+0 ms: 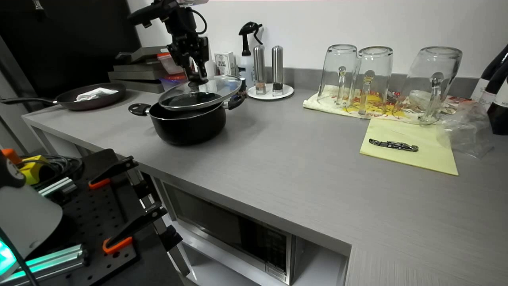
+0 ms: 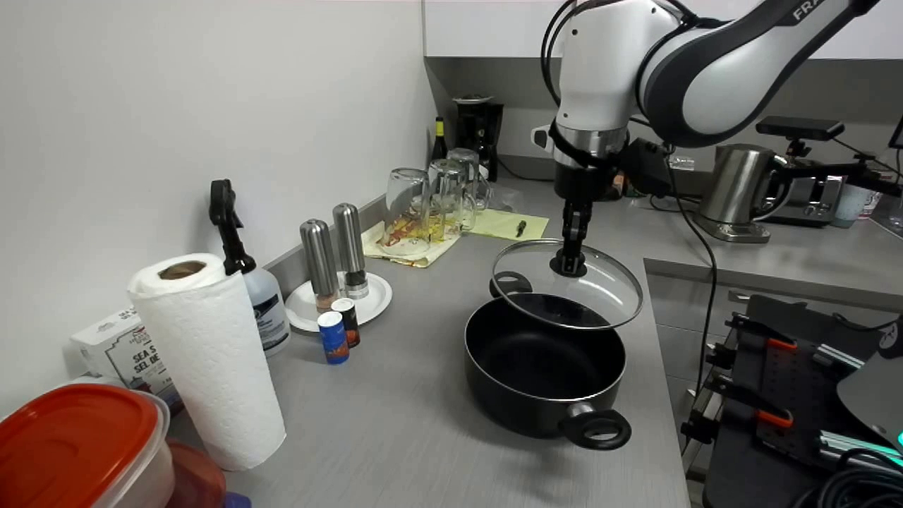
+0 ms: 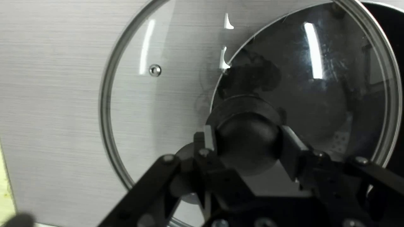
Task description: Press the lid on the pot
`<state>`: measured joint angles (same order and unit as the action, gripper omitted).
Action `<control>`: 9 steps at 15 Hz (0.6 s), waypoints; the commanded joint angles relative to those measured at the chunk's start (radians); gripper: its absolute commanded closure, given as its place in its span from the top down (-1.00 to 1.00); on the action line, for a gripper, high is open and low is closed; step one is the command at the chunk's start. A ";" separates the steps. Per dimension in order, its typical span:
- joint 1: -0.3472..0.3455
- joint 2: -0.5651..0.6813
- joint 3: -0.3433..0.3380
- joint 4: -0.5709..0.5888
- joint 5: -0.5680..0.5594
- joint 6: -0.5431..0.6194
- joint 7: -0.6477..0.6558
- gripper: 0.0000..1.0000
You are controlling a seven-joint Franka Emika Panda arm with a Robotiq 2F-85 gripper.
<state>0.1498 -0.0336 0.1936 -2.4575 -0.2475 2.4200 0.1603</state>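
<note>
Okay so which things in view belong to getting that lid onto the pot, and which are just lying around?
Part of the job:
black pot
glass lid, tilted, not seated on the pot
gripper, holding the lid by its knob

Just lying around:
long-handled pan
spray bottle
paper towel roll
two metal mills
three upturned glass mugs
kettle

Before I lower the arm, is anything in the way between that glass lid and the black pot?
Nothing I can see. The gripper holds the glass lid by its black knob, off-centre over the black pot; no view shows anything between the two.
</note>
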 commanded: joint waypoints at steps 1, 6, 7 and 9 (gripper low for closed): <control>0.027 0.050 0.017 0.046 -0.078 -0.040 0.049 -0.50; 0.067 0.111 0.021 0.077 -0.139 -0.043 0.071 -0.50; 0.076 0.124 0.021 0.086 -0.150 -0.046 0.074 -0.50; 0.092 0.144 0.019 0.105 -0.172 -0.053 0.081 -0.50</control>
<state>0.2138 0.0870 0.2132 -2.4050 -0.3702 2.4105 0.2059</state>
